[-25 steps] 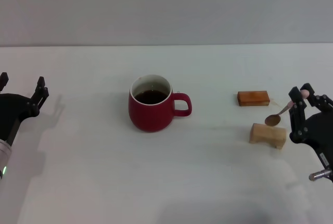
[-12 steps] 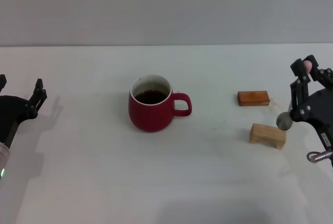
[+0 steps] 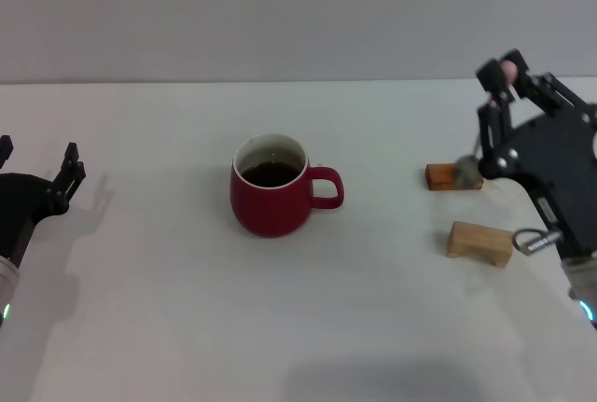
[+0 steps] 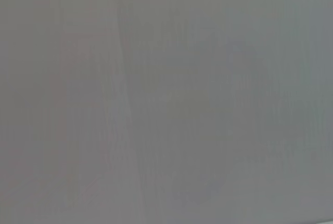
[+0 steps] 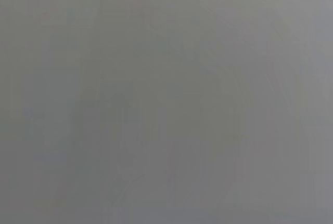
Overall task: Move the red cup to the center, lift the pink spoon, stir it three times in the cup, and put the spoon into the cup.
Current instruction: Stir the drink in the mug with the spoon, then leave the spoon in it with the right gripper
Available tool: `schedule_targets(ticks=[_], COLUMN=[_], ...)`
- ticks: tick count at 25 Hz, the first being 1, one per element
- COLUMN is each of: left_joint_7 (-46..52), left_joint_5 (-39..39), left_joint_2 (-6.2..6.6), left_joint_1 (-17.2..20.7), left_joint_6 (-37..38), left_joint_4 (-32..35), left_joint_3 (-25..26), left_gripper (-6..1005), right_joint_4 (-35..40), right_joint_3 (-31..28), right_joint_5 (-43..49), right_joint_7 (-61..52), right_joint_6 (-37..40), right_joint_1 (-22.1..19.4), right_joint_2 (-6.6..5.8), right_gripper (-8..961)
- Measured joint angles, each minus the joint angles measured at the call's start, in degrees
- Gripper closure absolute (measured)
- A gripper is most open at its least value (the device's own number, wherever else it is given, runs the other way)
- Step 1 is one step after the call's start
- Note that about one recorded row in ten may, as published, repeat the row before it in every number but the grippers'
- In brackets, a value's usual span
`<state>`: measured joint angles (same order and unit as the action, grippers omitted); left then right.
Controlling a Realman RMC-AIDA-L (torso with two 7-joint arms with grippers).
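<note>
Right tool (image 3: 508,74) holds pink spoon (image 3: 466,171) above table's right edge.

white desk (image 3: 187,327), reddish-brown block (image 3: 442,176) lying flat on the right, tan wooden block (image 3: 479,242) just nearer, plain grey wall (image 3: 280,10) behind

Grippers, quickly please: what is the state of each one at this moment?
Left gripper: open, holding nothing, at the table's left edge.
Right gripper: shut on the pink spoon, raised above the blocks.

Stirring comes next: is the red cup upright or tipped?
Upright. The red cup stands on its base, rim up, dark liquid level inside, handle toward the right end effector.
</note>
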<state>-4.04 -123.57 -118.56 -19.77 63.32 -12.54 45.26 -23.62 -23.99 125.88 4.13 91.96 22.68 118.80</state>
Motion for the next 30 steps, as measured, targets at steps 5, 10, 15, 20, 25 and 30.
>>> schedule_targets(ticks=[5,10,15,20,25,30], left_joint_7=[0.0,0.0,0.0,0.0,0.0,0.0], left_joint_5=[0.0,0.0,0.0,0.0,0.2,0.3], left_joint_2=[0.00,0.00,0.00,-0.02,-0.08,-0.09], left_joint_1=[0.0,0.1,0.0,-0.3,-0.4,-0.5], left_joint_6=[0.0,0.1,0.0,0.0,0.0,0.0], left_joint_4=[-0.1,-0.2,-0.2,-0.2,-0.2,-0.2], left_joint_3=[0.0,0.0,0.0,0.1,0.2,0.4], left_gripper=[165,165,165,165,165,166], right_joint_4=[0.9,1.2,1.2,1.2,0.8,0.7], right_joint_3=[0.0,0.4,-0.2,-0.4,-1.0,-1.0], right_joint_5=[0.0,0.4,4.0,6.6,8.0,8.6], right_joint_7=[0.0,-0.4,-3.3,-6.4,-7.3,-9.2], right_joint_6=[-0.5,-2.3,-6.7,-13.5,-18.3,-23.4], right_joint_1=[4.7,8.7,11.8,15.2,17.9,20.1], right_joint_2=[0.09,-0.11,-0.06,-0.04,-0.06,-0.04], right_gripper=[817,817,816,816,816,817])
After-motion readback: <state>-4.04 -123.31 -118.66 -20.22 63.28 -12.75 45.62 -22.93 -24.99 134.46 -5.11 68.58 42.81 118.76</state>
